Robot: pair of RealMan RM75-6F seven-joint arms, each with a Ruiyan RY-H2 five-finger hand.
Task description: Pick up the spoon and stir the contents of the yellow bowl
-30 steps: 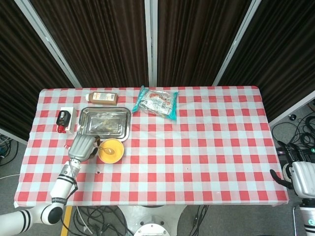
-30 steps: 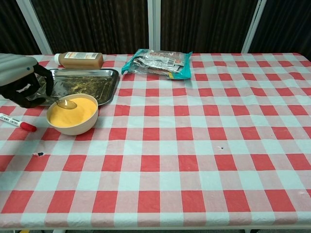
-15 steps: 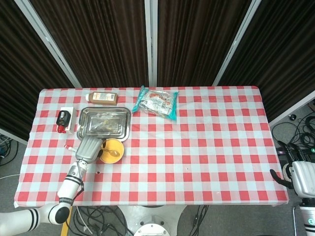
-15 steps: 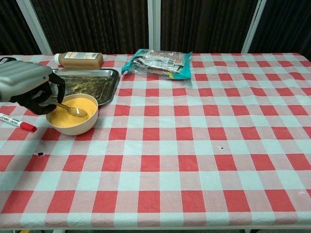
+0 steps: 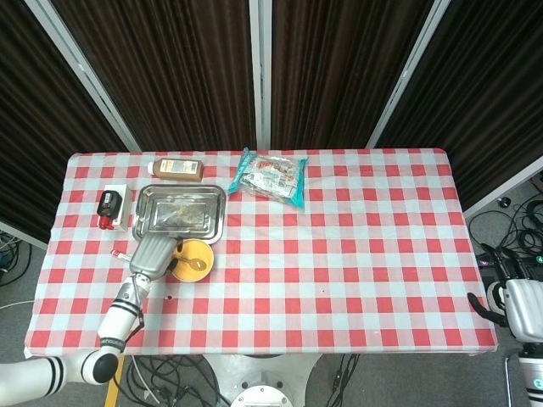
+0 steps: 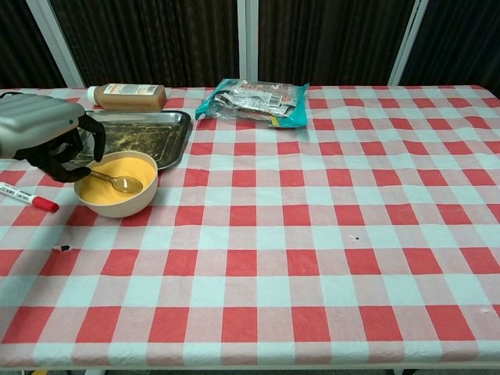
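A yellow bowl (image 6: 117, 191) (image 5: 194, 259) with orange-yellow contents stands near the table's left front, just before the metal tray. My left hand (image 6: 48, 142) (image 5: 151, 255) grips the handle of a metal spoon (image 6: 121, 183), whose head lies inside the bowl on the contents. The hand sits at the bowl's left rim and hides most of the handle. My right hand (image 5: 519, 307) hangs off the table's right edge, low by the corner, seen only in the head view; its fingers do not show clearly.
Behind the bowl lies a steel tray (image 6: 141, 134) with scraps in it. A brown bottle (image 6: 125, 96) lies on its side at the back left, a snack packet (image 6: 256, 101) at back centre. A red-capped marker (image 6: 30, 198) lies left of the bowl; a small box (image 5: 111, 205) sits far left.
My left hand moved right and forward over the bowl's left rim, and the spoon's head went lower and a little to the right within the bowl. The right hand stayed still.
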